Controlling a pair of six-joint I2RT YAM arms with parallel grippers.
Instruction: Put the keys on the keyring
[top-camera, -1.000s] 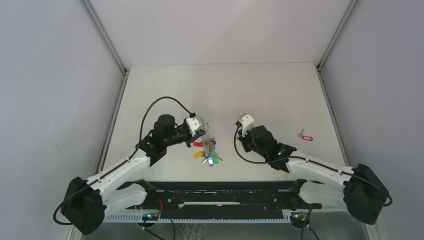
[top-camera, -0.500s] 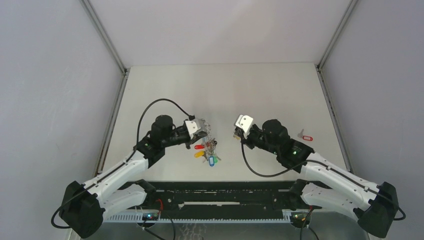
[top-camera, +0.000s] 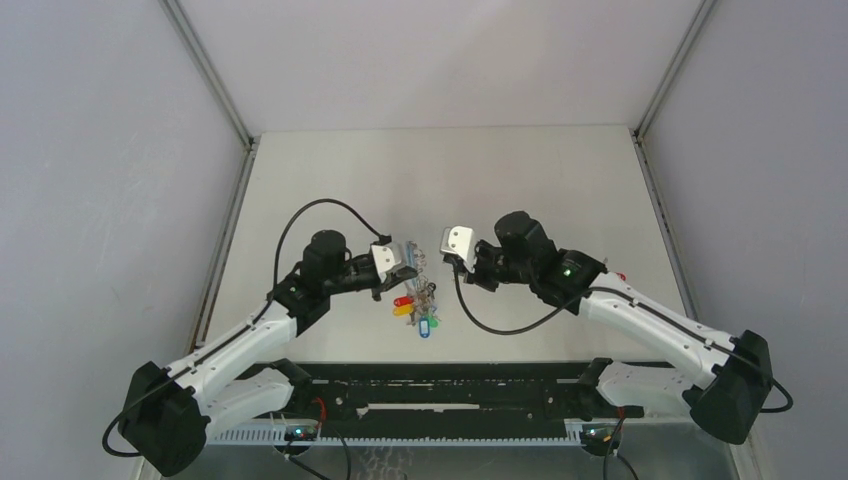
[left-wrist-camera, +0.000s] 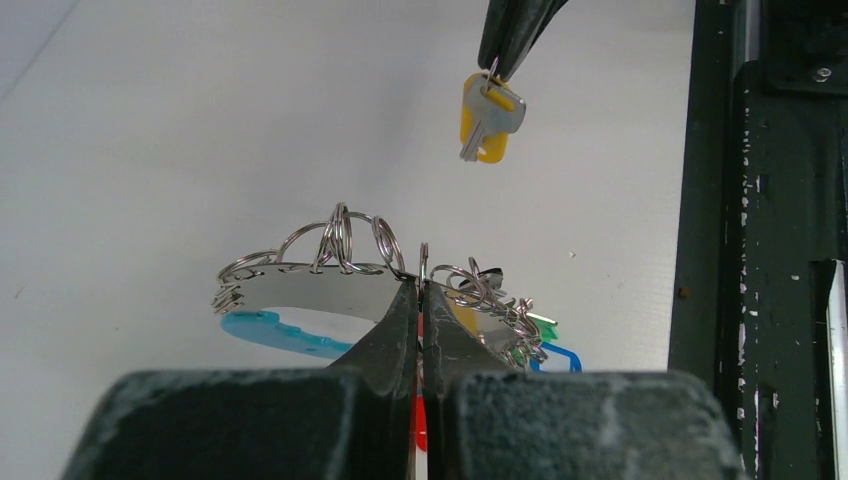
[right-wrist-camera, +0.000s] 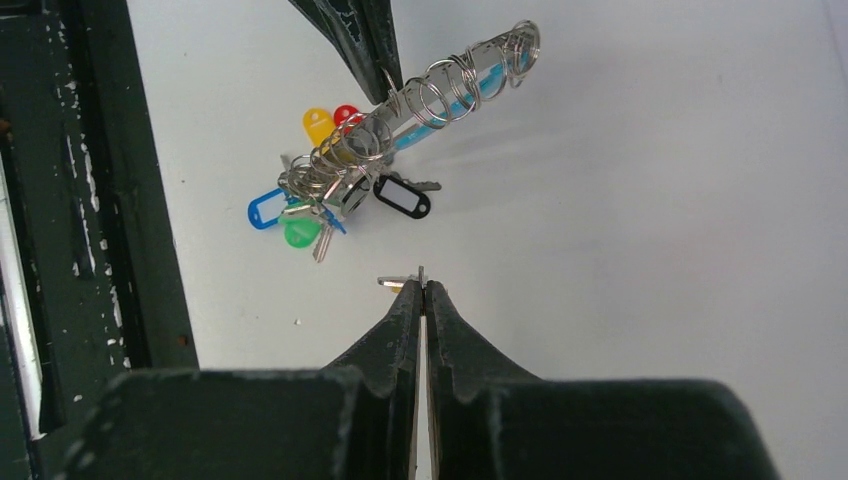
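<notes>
In the left wrist view, the jaws of the left gripper (left-wrist-camera: 421, 300) are seen closed on the keyring (left-wrist-camera: 300, 285), which is held over the table (left-wrist-camera: 200, 150). Farther off, clear of the ring, the yellow-tagged key (left-wrist-camera: 490, 115) is pinched in the closed jaws of the right gripper (left-wrist-camera: 499, 60).

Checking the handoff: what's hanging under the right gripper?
A silver key with a yellow tag dangles from the shut right gripper, over the table. The gripper hides most of it from its own camera.
</notes>
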